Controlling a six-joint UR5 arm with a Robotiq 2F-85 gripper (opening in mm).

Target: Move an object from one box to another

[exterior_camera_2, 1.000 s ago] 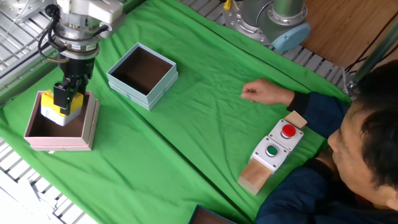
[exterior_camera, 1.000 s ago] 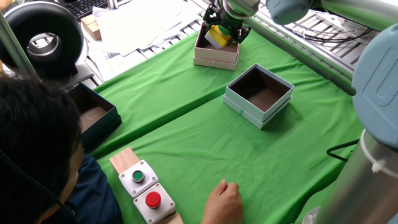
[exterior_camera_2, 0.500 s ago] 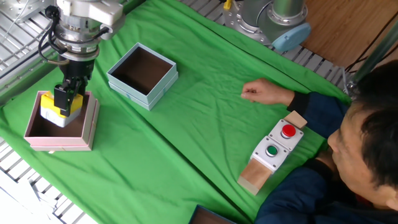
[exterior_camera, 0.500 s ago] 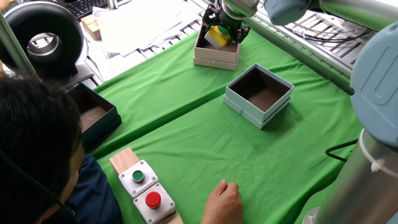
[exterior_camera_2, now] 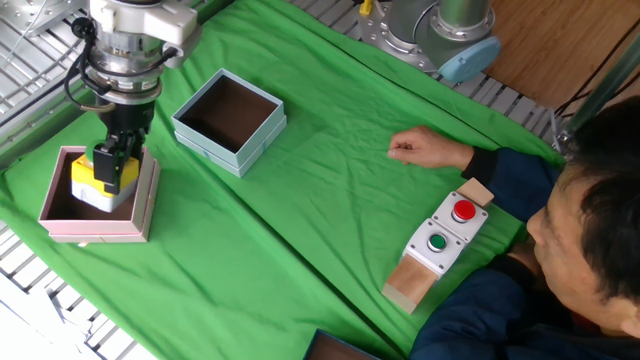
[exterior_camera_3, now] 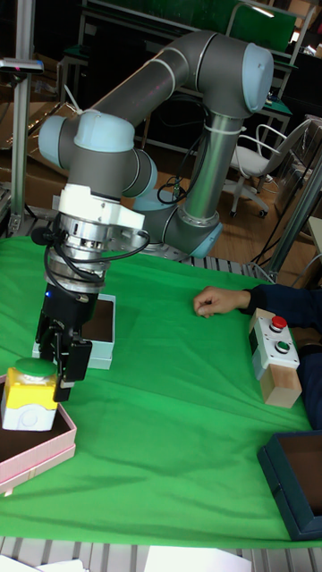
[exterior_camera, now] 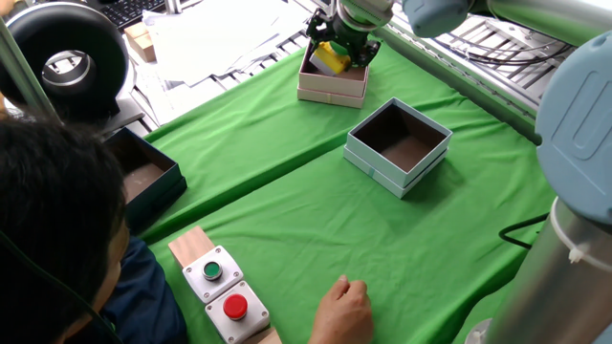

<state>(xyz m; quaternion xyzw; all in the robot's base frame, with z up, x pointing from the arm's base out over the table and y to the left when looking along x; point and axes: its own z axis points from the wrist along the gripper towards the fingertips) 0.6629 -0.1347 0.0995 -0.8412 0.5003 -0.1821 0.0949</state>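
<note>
The gripper (exterior_camera_2: 112, 160) is clamped on the yellow push-button housing with green dome (exterior_camera_3: 30, 393), holding it just inside the pinkish-white box (exterior_camera_2: 60, 227), low enough for a gentle release. The blue-grey box (exterior_camera_2: 190, 132) nearby sits empty, suggesting transfer is nearly complete.

Pinkish-white box (exterior_camera_3: 36, 451) cut by left edge (tall view); button top visible beside gripper.

UR5 arm, look only

Big grey tube-shaped robot arm (exterior_camera_3: 192, 63) w/ pale blue round caps at joints; white wrist ring, black cables looped around it. Black two-finger gripper (exterior_camera_3: 55, 362) w/ small blue light, approx. boxy fingers. Grey base w/ pale blue cap near table edge.
</note>
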